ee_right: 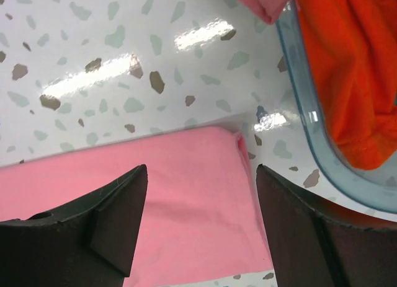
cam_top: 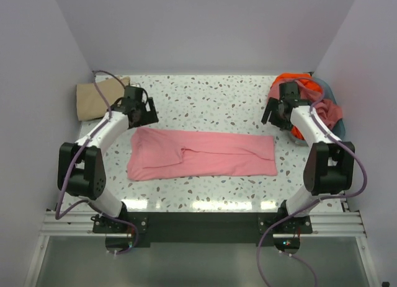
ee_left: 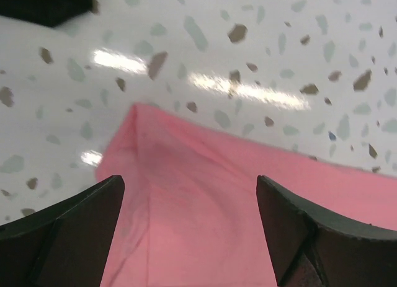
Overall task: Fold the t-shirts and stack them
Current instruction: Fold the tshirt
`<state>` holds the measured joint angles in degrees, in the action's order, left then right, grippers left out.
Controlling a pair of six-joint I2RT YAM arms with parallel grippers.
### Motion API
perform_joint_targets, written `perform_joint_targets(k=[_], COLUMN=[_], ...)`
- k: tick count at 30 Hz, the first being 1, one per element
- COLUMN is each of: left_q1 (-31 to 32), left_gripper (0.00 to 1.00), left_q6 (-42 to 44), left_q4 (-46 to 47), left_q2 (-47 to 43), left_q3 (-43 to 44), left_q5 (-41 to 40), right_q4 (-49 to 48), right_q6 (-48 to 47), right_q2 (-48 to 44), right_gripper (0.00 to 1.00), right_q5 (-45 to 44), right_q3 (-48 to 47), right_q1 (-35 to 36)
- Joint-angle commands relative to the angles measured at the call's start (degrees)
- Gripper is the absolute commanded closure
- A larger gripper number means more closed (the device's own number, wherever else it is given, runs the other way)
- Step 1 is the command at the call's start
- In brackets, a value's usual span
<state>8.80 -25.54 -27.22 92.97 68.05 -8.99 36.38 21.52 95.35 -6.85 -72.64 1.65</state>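
Top external view: the blue basket [cam_top: 327,92] at far right is largely hidden behind the right arm. The orange t-shirt [cam_top: 296,81] and dusty pink t-shirt [cam_top: 330,111] bulge from it, shapes unclear. Tan t-shirt [cam_top: 93,101] sits at the far left corner, partly behind a cable. Light pink t-shirt [cam_top: 201,154] lies flat as a long strip mid-way across the desk [cam_top: 205,95]. Left hand [cam_top: 144,111] is open over its far left corner; right hand [cam_top: 275,113] is open over its right end. Surface is glossy white terrazzo, speckled, with glare patches. Walls are plain and pale.

Right wrist view: basket [ee_right: 310,129], orange shirt [ee_right: 347,64] cut off; left wrist view: pink shirt [ee_left: 248,225] cut off
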Motion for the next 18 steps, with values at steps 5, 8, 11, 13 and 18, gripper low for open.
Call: perform_joint_targets(k=[5, 8, 11, 13, 18], left_q1=[7.2, 7.3, 7.3, 7.2, 7.2], left_gripper=[0.07, 0.05, 0.05, 0.04, 0.03], left_q6=[-6.3, -6.6, -6.3, -5.8, -4.7], left_q4=[-3.3, -2.4, -1.9, -1.3, -1.0], left_q2=[-4.1, -4.0, -2.3, -0.5, 4.6], left_q3=[-11.5, -14.9, -15.1, -14.0, -10.7], left_q5=[8.7, 8.7, 10.0, 9.4, 6.6], right_q4=[-0.7, -2.4, -4.8, -5.4, -5.4], right_q6=[-1.7, -1.5, 0.4, 1.0, -0.5], right_q2=[-2.8, -0.1, 2.4, 4.1, 7.1], right_gripper=[0.26, 0.27, 0.27, 0.28, 0.28], right_q5=[6.8, 9.8, 12.6, 13.0, 10.9], right_q3=[5.5, 6.5, 7.0, 6.7, 7.2], right_q1=[5.5, 8.0, 8.8, 8.8, 8.8])
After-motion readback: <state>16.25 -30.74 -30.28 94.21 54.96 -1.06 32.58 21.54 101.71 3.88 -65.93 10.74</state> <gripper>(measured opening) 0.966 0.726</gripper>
